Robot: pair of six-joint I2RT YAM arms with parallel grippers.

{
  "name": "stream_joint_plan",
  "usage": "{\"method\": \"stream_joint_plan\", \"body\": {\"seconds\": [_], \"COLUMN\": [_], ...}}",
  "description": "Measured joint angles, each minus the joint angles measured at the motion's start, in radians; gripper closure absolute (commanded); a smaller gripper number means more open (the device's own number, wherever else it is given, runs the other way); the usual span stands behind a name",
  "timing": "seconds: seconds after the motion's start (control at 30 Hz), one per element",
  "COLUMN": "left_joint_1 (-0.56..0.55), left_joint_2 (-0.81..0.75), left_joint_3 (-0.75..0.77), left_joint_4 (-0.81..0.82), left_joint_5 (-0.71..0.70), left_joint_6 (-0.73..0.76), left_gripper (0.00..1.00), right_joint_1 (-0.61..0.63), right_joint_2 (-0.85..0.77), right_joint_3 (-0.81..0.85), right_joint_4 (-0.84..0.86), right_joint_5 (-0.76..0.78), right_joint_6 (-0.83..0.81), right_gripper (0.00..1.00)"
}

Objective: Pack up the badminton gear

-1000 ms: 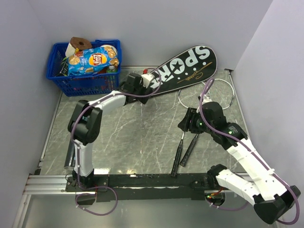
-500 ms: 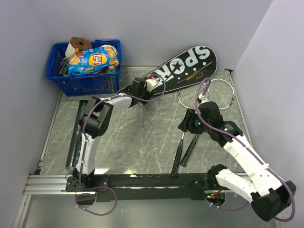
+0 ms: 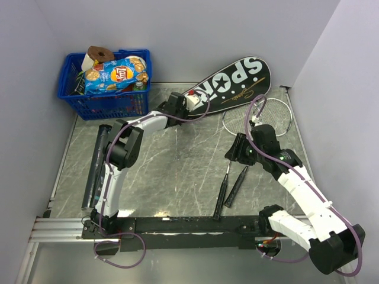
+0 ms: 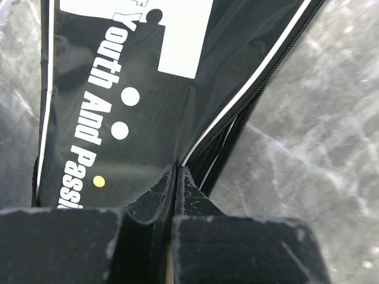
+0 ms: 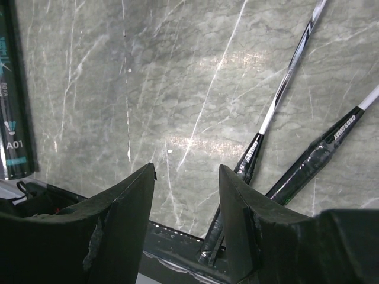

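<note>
Left tool (image 4: 175, 175) pinches the cover (image 4: 118, 94) at its zipper; snacks (image 3: 115, 74) fill the basket (image 3: 103, 107).

The left arm (image 3: 127, 142) has swung its elbow in toward the middle, so we now see the whole tube (image 3: 95, 165) down the left side of the table (image 3: 177, 171), which was half hidden a second ago. The left claw (image 3: 180, 102) crept down and right, and the cover (image 3: 237, 83) shifted with it. The right claw (image 3: 232, 154) nudged right, and its elbow in the lower right pulled inward.
</note>
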State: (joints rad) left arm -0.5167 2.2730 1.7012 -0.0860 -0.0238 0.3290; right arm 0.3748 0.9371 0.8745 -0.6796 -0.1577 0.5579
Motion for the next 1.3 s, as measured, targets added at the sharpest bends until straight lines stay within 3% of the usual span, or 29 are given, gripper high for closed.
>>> {"method": "stream_joint_plan", "body": {"seconds": [0.2, 0.47, 0.63, 0.87, 1.1, 1.3], "left_joint_1": [-0.005, -0.051, -0.080, -0.083, -0.135, -0.172], "left_joint_2": [-0.072, -0.323, -0.500, -0.834, -1.094, -1.153], "left_joint_3": [0.000, -0.100, -0.288, -0.676, -0.862, -0.931], "left_joint_4": [-0.088, -0.145, -0.142, -0.097, -0.039, 0.012], "left_joint_5": [0.065, 0.105, 0.148, 0.163, 0.130, 0.120], "left_joint_6": [-0.090, -0.251, -0.416, -0.656, -0.802, -0.854], "left_gripper": [0.99, 0.99, 0.99, 0.99, 0.99, 0.99], "right_joint_1": [-0.019, -0.034, -0.042, -0.047, -0.051, -0.054], "right_joint_2": [0.000, -0.019, -0.016, 0.086, 0.224, 0.419], "right_joint_3": [0.000, 0.000, -0.008, -0.008, 0.029, 0.077], "right_joint_4": [0.000, -0.002, -0.009, -0.026, -0.042, -0.014], "right_joint_5": [-0.008, -0.002, 0.034, 0.118, 0.218, 0.256], "right_joint_6": [-0.002, -0.001, 0.010, 0.033, 0.061, 0.093], "right_gripper": [0.47, 0.46, 0.43, 0.43, 0.44, 0.45]}}
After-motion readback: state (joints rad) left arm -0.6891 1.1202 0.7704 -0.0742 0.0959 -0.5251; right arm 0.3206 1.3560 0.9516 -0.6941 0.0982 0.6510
